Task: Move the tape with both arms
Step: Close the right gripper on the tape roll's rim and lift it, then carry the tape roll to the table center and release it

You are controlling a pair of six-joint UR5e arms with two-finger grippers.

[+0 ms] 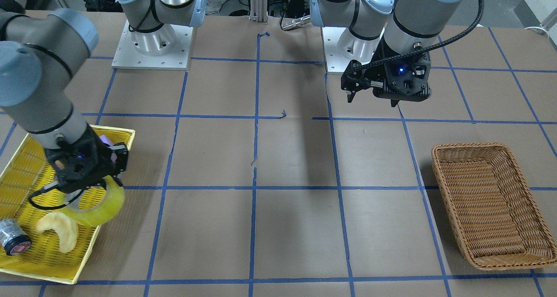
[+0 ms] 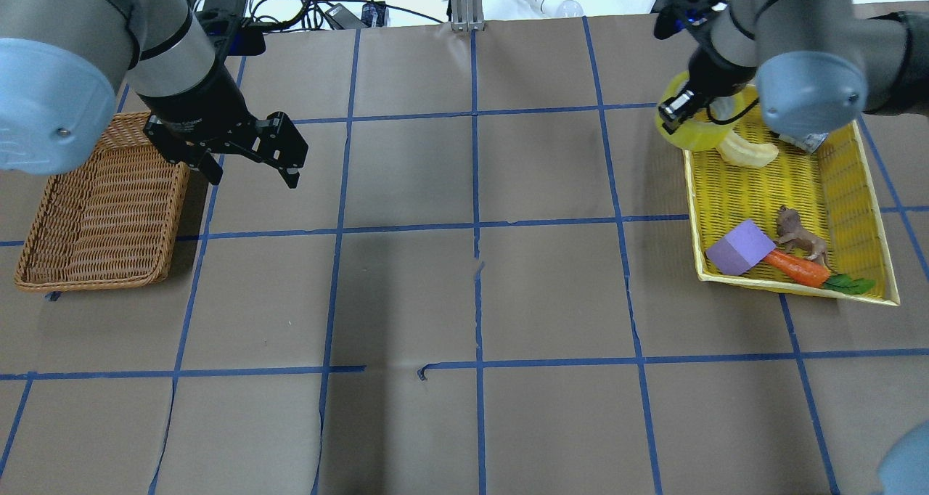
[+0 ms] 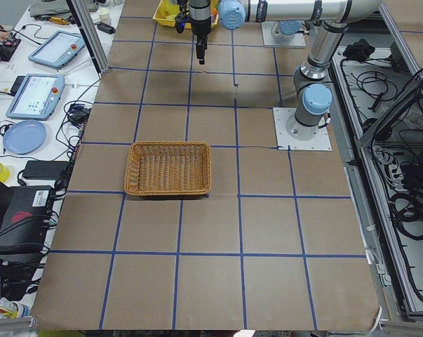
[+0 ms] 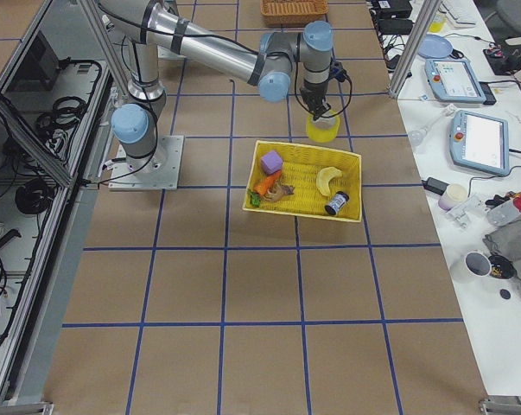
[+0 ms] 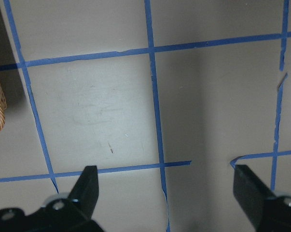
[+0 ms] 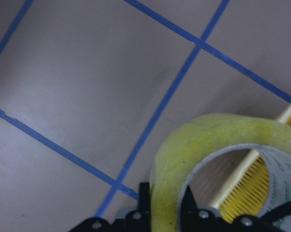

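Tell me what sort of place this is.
Most likely a robotics lab test bench: a left arm and a right arm bolted to a paper-covered table gridded with blue tape, with control tablets and loose cables alongside.

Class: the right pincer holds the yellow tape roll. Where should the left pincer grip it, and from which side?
Probably the free wall of the tape, opposite the right pincer: one finger through the core, one outside. It is pinched by one wall only, leaving its far arc bare. The open left pincer should come from the middle of the table.
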